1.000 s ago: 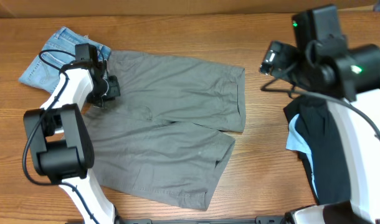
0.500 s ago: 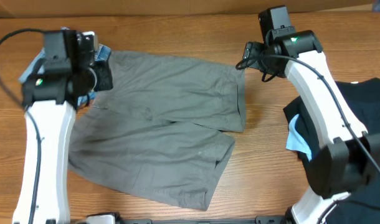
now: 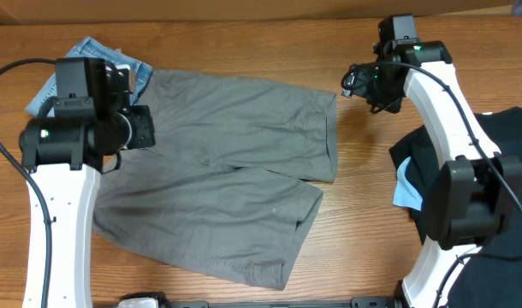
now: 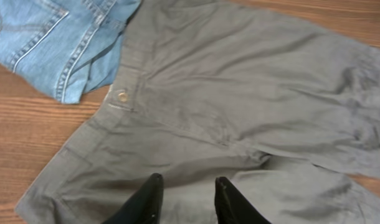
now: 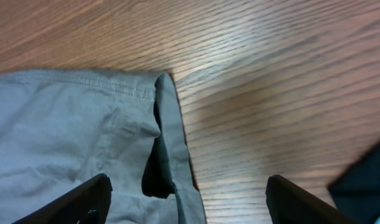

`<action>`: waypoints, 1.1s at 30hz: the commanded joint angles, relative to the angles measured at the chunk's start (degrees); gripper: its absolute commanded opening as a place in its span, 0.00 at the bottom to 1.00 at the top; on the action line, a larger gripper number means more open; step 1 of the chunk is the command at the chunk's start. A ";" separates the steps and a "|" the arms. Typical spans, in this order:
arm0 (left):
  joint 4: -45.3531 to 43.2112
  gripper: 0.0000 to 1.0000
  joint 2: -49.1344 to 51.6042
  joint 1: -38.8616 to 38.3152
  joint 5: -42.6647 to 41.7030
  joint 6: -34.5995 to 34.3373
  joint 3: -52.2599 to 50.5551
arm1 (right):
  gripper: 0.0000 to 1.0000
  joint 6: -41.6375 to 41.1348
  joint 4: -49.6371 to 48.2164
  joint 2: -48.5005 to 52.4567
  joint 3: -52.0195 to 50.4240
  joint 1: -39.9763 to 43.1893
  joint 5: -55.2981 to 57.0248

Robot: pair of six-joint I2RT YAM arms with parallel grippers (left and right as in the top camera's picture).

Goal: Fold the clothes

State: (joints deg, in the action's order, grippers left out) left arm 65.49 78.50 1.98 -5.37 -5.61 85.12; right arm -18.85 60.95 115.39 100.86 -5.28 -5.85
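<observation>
The grey-olive shorts (image 3: 227,171) lie spread flat in the middle of the table, waistband to the left, both legs to the right. My left gripper (image 3: 144,128) hovers open over the waistband end. In the left wrist view its gripper (image 4: 189,186) is empty above the cloth (image 4: 240,93), below the waist button (image 4: 122,96). My right gripper (image 3: 357,84) is open and empty at the far right corner of the upper leg. In the right wrist view its gripper (image 5: 189,179) straddles the leg hem corner (image 5: 84,124).
Blue denim shorts (image 3: 81,64) lie at the back left, partly under the grey waistband, and show in the left wrist view (image 4: 47,37). A pile of dark clothes (image 3: 501,188) with a light blue piece (image 3: 406,188) lies at the right. Bare wooden table (image 3: 364,214) lies between.
Both arms have swung and shifted. My left gripper has risen over the waistband, and my right gripper has moved slightly right. The shorts have not moved.
</observation>
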 commanded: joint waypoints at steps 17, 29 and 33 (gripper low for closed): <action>6.25 0.40 -11.98 -3.19 -0.22 -1.29 1.40 | 0.67 -3.08 -22.34 6.16 -12.81 -0.35 -12.63; 6.32 0.40 -11.98 -3.19 -0.70 -2.40 1.40 | 0.54 -3.89 -36.61 6.25 -20.13 -0.63 -19.69; 6.38 0.40 -11.98 -3.19 -0.85 -3.17 1.40 | 0.41 -3.89 -37.33 6.25 -20.17 -0.76 -19.06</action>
State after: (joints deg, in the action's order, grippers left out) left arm 71.81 66.61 -1.10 -5.41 -7.40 85.56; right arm -22.48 24.45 120.95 81.06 -5.67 -24.27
